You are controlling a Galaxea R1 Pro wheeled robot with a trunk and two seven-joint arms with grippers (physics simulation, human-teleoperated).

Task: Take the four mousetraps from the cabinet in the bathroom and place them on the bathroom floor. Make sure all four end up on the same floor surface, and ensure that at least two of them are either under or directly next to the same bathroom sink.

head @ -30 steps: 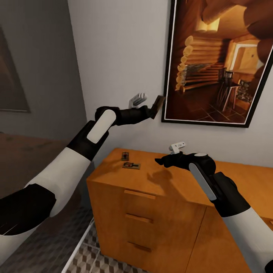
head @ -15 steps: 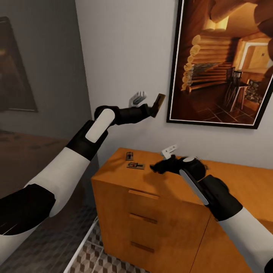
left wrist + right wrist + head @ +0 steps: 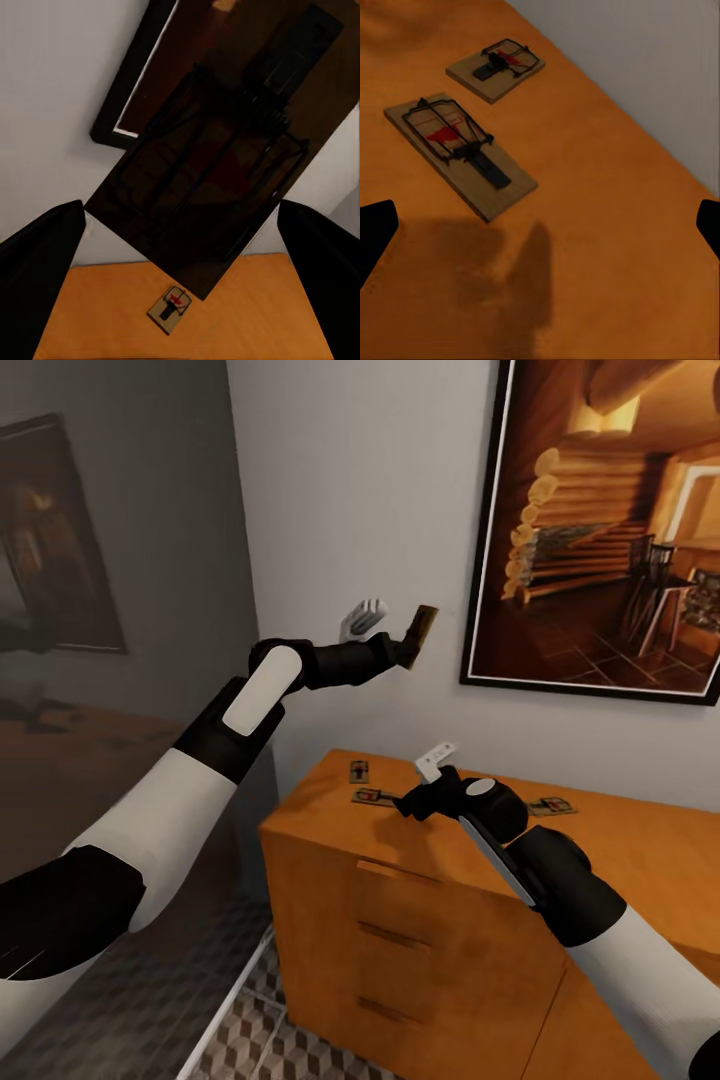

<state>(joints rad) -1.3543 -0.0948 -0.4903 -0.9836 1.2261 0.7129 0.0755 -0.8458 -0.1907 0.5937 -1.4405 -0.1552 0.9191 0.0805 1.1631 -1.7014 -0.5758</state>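
The cabinet (image 3: 430, 920) runs off the head view's right and bottom edges, so its full width and base can't be seen. The framed picture (image 3: 610, 530) is cut at the top and right. A second dark picture (image 3: 60, 540) on the left wall is blurred, subject unreadable. In the left wrist view the held mousetrap (image 3: 217, 150) sits so close that it's dark and its top is clipped. The right arm covers part of the nearer left mousetrap. Right fingertips (image 3: 375, 232) show merely as black corners at the frame edges.
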